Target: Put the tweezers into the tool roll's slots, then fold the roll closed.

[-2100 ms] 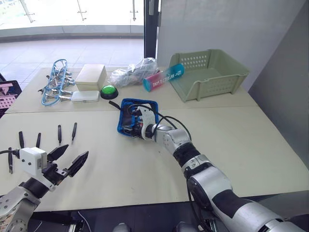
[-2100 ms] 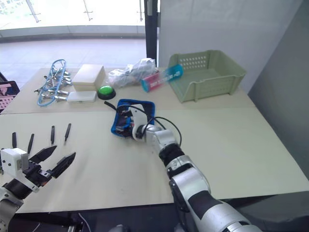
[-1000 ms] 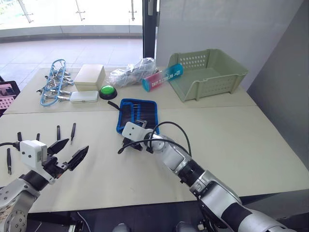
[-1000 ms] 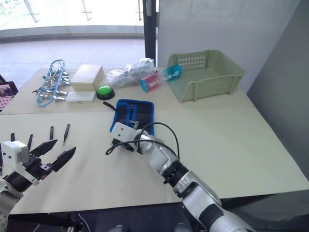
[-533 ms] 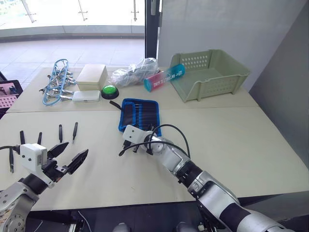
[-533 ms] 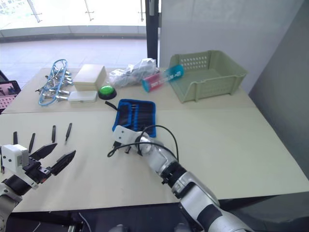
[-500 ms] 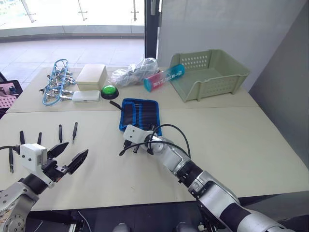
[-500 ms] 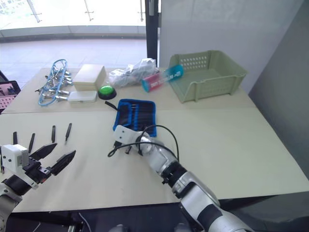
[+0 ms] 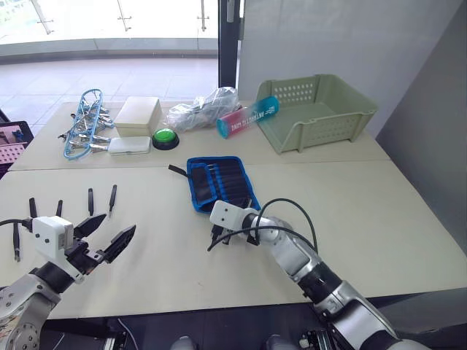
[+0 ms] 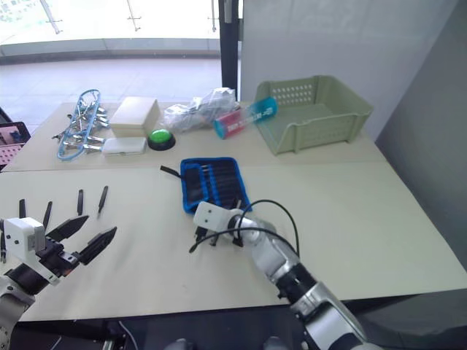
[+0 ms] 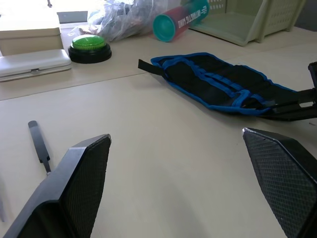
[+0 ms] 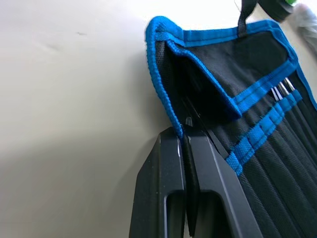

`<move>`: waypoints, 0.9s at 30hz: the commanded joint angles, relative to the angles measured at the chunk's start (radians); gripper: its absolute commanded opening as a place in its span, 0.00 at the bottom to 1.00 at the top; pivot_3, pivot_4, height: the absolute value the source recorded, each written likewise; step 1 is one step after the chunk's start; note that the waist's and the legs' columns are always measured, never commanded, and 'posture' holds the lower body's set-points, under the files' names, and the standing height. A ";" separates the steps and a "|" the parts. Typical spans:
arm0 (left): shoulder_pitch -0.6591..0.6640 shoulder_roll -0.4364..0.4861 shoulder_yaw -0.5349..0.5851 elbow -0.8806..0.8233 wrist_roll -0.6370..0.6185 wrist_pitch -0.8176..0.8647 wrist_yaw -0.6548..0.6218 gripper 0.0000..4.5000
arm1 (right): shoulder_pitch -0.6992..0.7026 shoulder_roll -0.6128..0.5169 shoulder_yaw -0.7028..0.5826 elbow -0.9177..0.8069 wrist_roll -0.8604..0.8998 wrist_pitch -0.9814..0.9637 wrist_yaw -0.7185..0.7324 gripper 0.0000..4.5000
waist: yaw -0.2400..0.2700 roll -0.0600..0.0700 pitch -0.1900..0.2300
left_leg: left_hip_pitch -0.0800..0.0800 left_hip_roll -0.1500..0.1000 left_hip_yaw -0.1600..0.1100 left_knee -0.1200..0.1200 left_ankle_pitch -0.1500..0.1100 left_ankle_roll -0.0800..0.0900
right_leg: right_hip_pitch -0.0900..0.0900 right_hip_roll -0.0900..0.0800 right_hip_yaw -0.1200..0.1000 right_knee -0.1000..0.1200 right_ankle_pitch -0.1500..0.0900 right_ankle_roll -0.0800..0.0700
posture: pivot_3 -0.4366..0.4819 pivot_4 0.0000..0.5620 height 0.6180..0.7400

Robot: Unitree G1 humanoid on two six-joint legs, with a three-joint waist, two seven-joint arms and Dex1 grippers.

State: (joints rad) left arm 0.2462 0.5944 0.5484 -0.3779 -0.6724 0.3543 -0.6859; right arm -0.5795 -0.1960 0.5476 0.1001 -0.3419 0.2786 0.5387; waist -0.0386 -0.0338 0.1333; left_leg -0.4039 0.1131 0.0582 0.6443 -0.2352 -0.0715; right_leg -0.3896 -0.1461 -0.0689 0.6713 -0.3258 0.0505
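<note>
The tool roll lies open and flat at the table's middle, black with blue edging, its slots facing up and its strap pointing left. My right gripper is shut on the roll's blue near edge, and it shows under its white wrist block in the left eye view. Several black tweezers lie in a row at the table's left; one tweezer shows close by in the left wrist view. My left gripper hovers open near the front left edge, just short of the tweezers, holding nothing.
Along the table's far side stand a green basket, a pink and blue tube, a plastic bag, a green button, a beige box, a white case and silver tools in a light-blue ring.
My right gripper has shut on the roll's near edge and pulled right and toward me; the roll slid and turned with it. The left gripper has stayed open in place.
</note>
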 commanded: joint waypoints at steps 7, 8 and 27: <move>-0.003 0.008 0.004 -0.011 -0.015 0.007 -0.011 1.00 | 0.066 0.028 -0.023 -0.106 0.025 0.142 0.046 0.07 | 0.001 0.000 0.000 | 0.002 0.000 0.000 0.000 0.000 0.000 | 0.001 0.000 0.000 -0.006 0.000 0.000 | 0.48 0.27 0.81; -0.006 0.009 0.004 -0.010 -0.016 0.009 -0.011 1.00 | 0.067 0.038 -0.043 -0.123 0.060 0.180 0.069 0.14 | 0.001 0.000 0.000 | 0.002 0.000 0.000 0.000 0.000 0.000 | 0.001 0.000 0.000 -0.006 0.000 0.000 | 0.48 0.27 0.81; 0.001 -0.002 0.010 -0.022 -0.014 0.012 -0.007 1.00 | -0.035 0.371 -0.554 -0.237 0.555 1.014 -0.100 0.73 | 0.027 0.000 0.000 | -0.001 0.000 0.000 0.000 0.000 0.001 | 0.001 0.000 0.000 -0.004 0.000 0.000 | 0.48 0.27 0.81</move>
State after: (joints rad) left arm 0.2474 0.5920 0.5420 -0.3769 -0.6732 0.3752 -0.6906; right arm -0.5841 0.0998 0.0239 -0.1279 0.1971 1.2742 0.4883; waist -0.0114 -0.0341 0.1331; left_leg -0.4042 0.1129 0.0583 0.6440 -0.2356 -0.0709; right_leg -0.3884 -0.1459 -0.0689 0.6674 -0.3258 0.0506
